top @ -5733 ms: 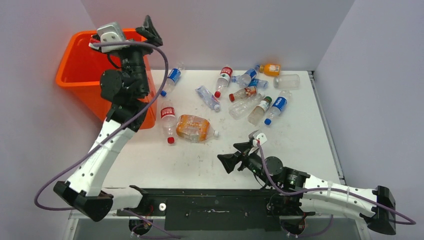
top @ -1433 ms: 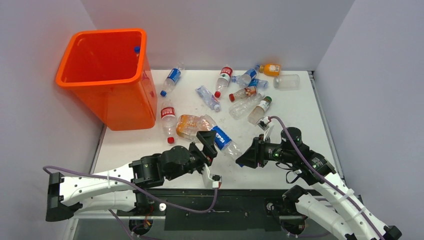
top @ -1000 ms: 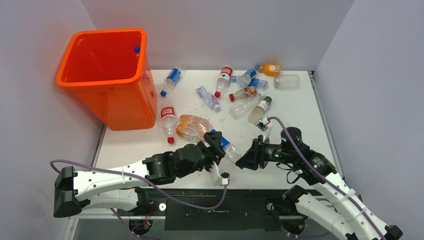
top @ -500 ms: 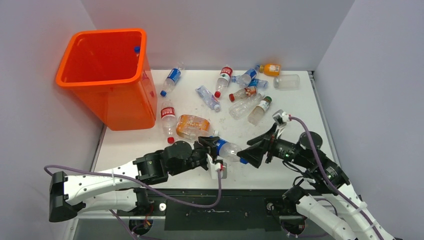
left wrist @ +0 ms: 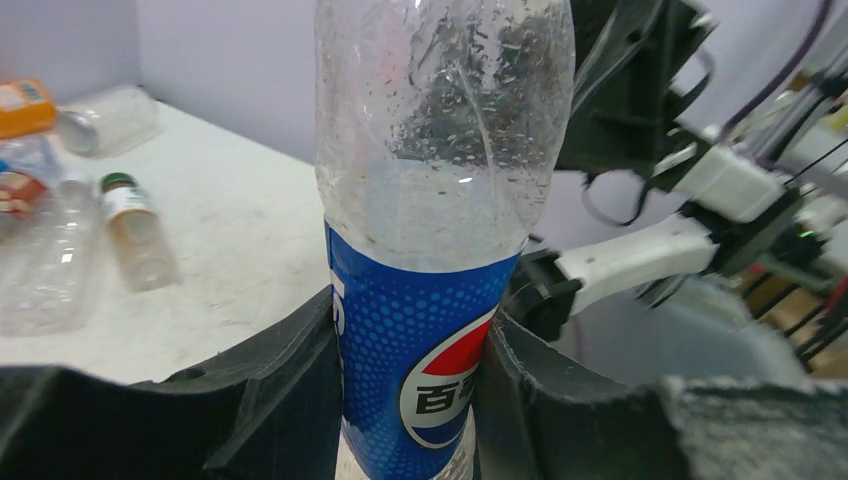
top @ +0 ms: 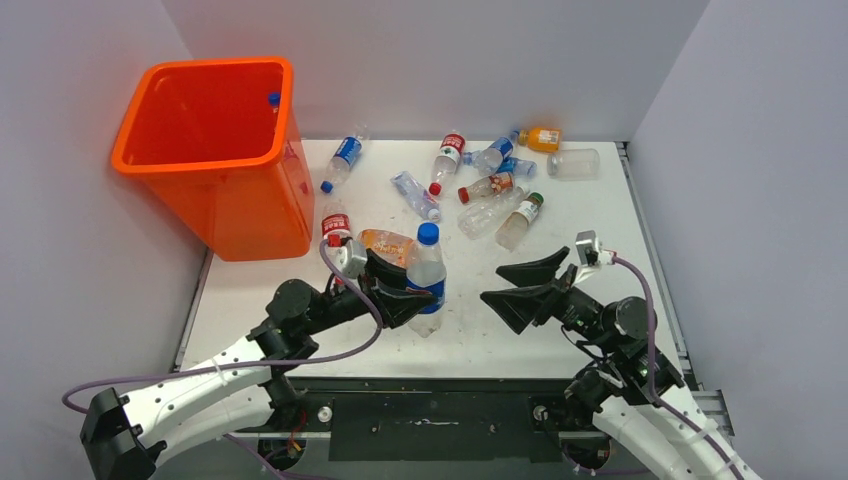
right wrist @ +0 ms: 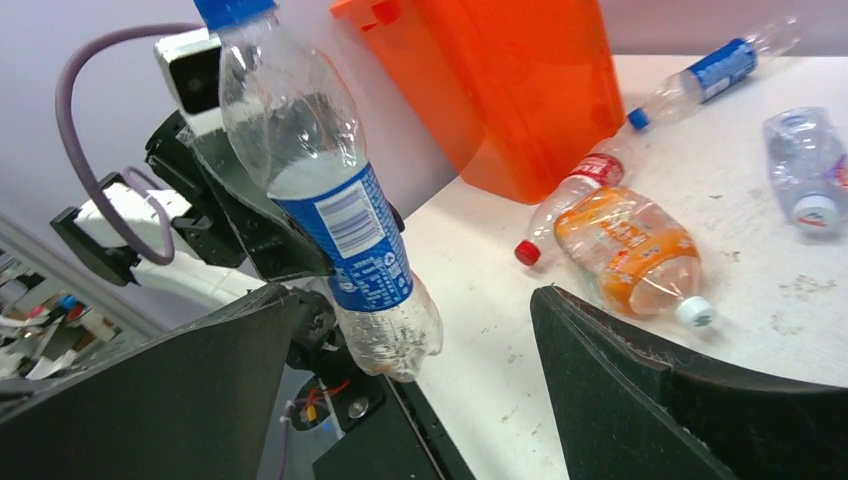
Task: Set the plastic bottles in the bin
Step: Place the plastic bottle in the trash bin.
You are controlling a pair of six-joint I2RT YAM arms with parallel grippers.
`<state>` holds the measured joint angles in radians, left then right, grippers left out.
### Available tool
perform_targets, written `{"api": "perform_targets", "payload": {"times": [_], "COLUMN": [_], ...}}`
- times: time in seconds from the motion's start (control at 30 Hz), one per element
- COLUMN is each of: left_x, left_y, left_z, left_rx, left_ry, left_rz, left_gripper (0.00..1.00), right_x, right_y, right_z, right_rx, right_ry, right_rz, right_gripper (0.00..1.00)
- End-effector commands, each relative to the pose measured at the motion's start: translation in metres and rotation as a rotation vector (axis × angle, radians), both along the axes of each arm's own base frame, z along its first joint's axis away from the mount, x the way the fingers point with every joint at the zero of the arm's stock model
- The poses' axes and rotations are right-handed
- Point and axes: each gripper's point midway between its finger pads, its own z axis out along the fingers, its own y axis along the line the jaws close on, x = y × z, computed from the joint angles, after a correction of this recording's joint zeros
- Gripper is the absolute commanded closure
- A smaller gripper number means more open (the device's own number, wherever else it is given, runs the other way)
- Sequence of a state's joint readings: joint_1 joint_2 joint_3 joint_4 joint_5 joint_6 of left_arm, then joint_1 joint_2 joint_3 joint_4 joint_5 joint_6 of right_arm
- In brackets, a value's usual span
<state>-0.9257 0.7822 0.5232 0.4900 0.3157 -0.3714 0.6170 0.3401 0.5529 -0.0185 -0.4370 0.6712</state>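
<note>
A clear plastic bottle with a blue label and blue cap [top: 427, 278] stands upright above the table's near middle, and my left gripper [top: 408, 296] is shut on its label. In the left wrist view both fingers press that label [left wrist: 412, 345]. My right gripper [top: 516, 288] stands open to the bottle's right, apart from it, with nothing between its fingers. The right wrist view shows the held bottle [right wrist: 330, 200] ahead of the open jaws. The orange bin [top: 200, 162] stands at the far left. Several more bottles [top: 490, 185] lie at the back of the table.
An orange-tinted bottle [top: 385, 243] and a red-capped bottle [top: 335, 226] lie just behind the held one, near the bin's base. A blue-labelled bottle [top: 344, 156] lies beside the bin's right wall. A blue cap [top: 273, 99] shows inside the bin. Grey walls enclose the table.
My left gripper closed on the blue-labelled bottle as the right gripper opened and let go. The left then lifted it and turned it upright; the right drew back rightwards.
</note>
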Motion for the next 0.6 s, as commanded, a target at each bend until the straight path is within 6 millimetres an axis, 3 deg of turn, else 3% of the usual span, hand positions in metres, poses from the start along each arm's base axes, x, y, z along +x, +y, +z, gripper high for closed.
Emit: {"api": "perform_targets", "payload": {"times": [0.0,0.17,0.33,0.5,0.57], "left_x": [-0.021,-0.011,-0.002,0.003,0.003], "left_y": [0.005,0.007,0.006,0.002,0.001], "left_z": [0.065,0.079,0.080,0.076,0.077], "left_rx": [-0.286,-0.403,-0.432,-0.425,-0.424], "left_ry": [0.135,0.233,0.280,0.321,0.323], "left_rz": [-0.136,-0.119,-0.098,-0.083,-0.086], "left_gripper": [0.85,0.86,0.89,0.95,0.95], "right_x": [-0.013,-0.018,-0.019,-0.027,-0.037], "right_y": [0.025,0.038,0.054,0.090,0.110], "right_z": [0.011,0.018,0.019,0.005,-0.005], "right_rx": [0.061,0.127,0.116,0.030,-0.038], "right_ry": [-0.037,-0.048,-0.062,-0.049,-0.045], "right_rz": [0.178,0.259,0.281,0.303,0.310], "right_gripper": [0.10,0.10,0.10,0.00,0.08]}}
